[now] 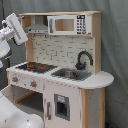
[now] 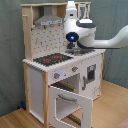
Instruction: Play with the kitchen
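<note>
Claw (image 2: 73, 46) above the kitchen (image 1: 60, 75) counter in the second exterior view, opening impossible to tell, oven door (image 2: 70, 102) hanging open

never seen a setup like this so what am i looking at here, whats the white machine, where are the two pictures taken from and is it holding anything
The white machine is a single robot arm. Two cameras off the arm filmed the same moment from different sides. The wooden thing is the kitchen, a child's toy play kitchen. In the first exterior view you see its black hob with red rings, sink, black faucet and a toy microwave up on the shelf. In the second exterior view the oven door hangs open, and the arm's head hovers above the countertop. Its end effector points down; I cannot tell if it grips anything.
</note>
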You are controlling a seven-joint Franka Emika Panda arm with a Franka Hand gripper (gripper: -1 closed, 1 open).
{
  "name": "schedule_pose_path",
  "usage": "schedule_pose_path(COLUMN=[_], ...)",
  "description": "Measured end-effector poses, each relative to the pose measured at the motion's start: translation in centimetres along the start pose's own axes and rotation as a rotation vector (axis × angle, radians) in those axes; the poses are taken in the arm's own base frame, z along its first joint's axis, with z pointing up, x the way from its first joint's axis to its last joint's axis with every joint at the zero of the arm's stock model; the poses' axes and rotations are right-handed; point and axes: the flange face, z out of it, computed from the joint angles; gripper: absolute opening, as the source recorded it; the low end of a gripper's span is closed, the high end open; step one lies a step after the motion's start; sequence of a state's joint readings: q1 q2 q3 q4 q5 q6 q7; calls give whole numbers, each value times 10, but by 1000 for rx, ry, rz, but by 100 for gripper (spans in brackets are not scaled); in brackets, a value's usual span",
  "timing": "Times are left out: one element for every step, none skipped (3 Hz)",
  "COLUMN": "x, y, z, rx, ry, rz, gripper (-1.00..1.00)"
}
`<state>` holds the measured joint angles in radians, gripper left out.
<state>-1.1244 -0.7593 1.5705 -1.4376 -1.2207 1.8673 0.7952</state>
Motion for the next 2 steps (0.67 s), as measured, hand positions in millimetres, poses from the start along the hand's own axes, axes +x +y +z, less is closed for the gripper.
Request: schedule_pose_path(x=[7, 12], y=[-10, -18], z=[11, 25], rx=[21, 42], ry=[-30, -67], rz=[37, 78], gripper=[100, 100])
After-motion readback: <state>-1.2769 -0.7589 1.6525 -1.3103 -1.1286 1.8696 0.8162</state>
